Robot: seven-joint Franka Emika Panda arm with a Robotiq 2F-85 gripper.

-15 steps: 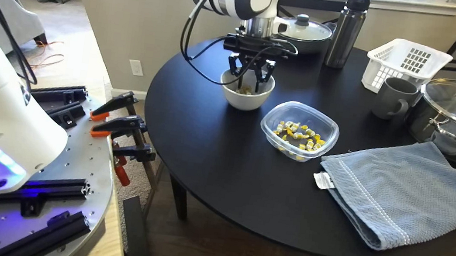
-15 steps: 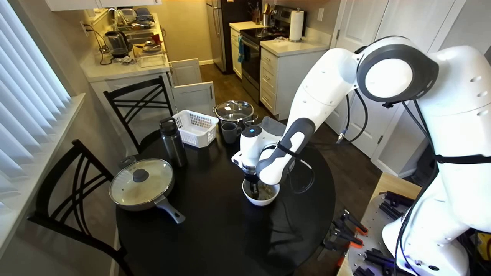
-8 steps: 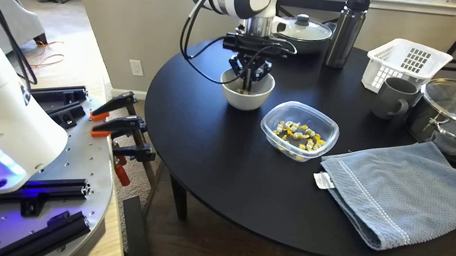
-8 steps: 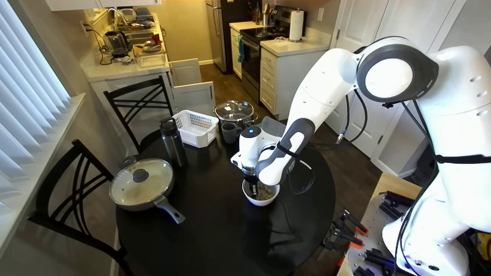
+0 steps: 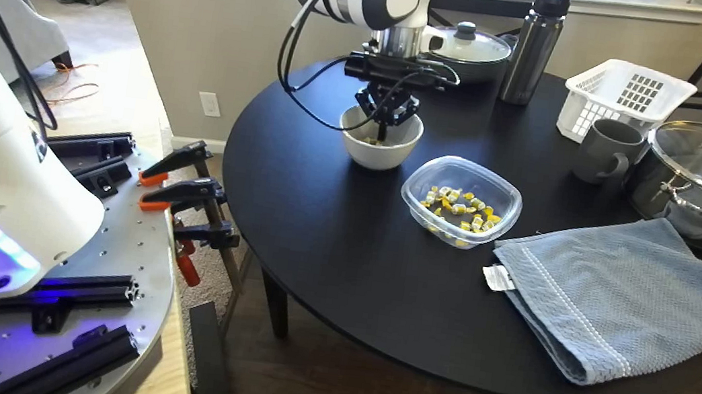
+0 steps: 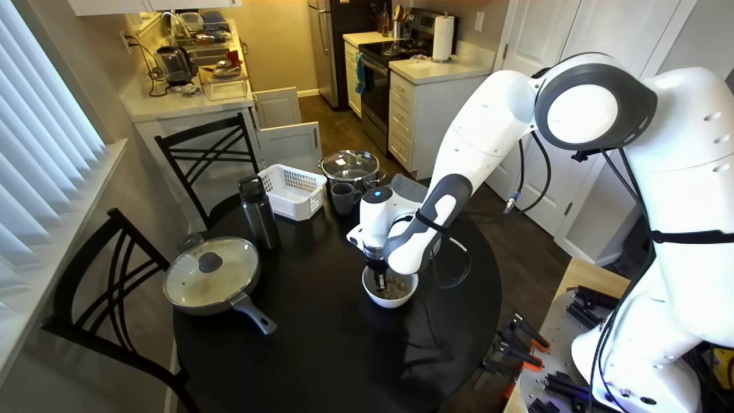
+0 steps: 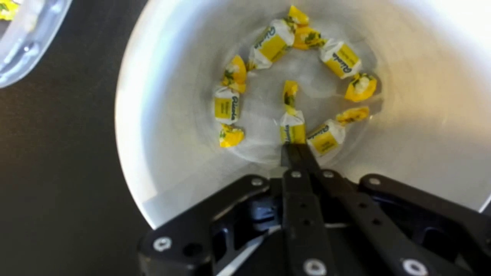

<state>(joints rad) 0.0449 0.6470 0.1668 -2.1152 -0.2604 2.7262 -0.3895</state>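
Note:
My gripper [image 7: 297, 148] points down into a white bowl [image 5: 371, 154], seen in both exterior views. Its fingertips meet with only a thin seam between them. Directly at the tips lies a yellow-and-white wrapped candy [image 7: 292, 126], its near end hidden by the fingers; whether a bit of its wrapper is pinched I cannot tell. A second candy [image 7: 325, 140] rests close to the right of the tips. Other candies of the same kind, such as one candy [image 7: 226, 107] to the left, lie around the bowl's bottom. Beside the bowl stands a clear plastic container [image 5: 415, 213] with several similar candies.
A blue-grey towel [image 5: 635, 302] lies on the black round table [image 5: 343, 257]. Around its far part stand a grey mug [image 5: 604, 156], a steel pot [image 5: 695, 212], a white basket [image 5: 582, 112], a tall bottle [image 5: 532, 58] and a lidded pan [image 6: 212, 281].
The fingers, spread inside the bowl a second ago, have come together. Over the last half second the arm has stayed at about the same height. Bowl and container have stayed put.

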